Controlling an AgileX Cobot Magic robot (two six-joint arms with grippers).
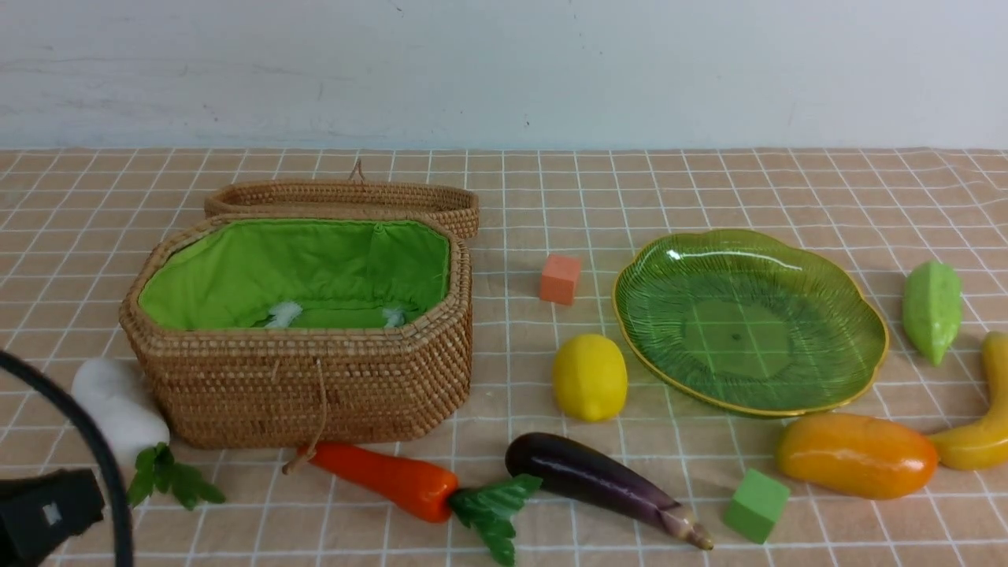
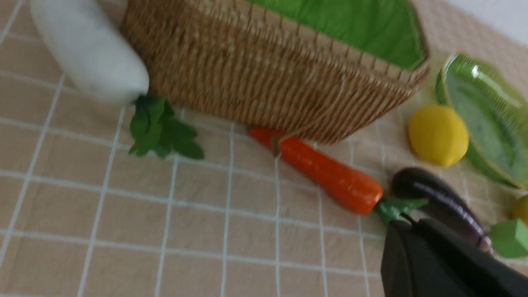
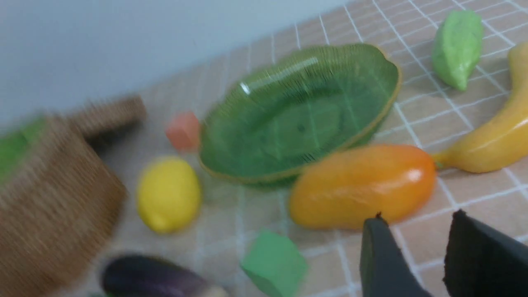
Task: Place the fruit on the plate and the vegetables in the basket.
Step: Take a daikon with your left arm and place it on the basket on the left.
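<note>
- The plate is sitting bare, and the basket is standing open well to its left with no vegetable showing inside, so nothing looks sorted yet.
- The mango is lying just beside the plate's near right rim, its long axis running left to right roughly along that rim. The banana is resting at the mango's right end, and the lemon is sitting just off the plate's near left rim.
- The right gripper is hovering with its jaws partly apart and holding nothing. In its wrist view the mango is lying just ahead of the fingertips.
- The gap between those jaws is lining up along the mango's length rather than across it. A pick would probably call for a wrist turn so the fingers close over the narrow girth.
- The right arm is looking much the nearer one to the mango.
- The left gripper is showing its fingers pressed together on nothing, far left of the plate near the carrot and radish.
</note>
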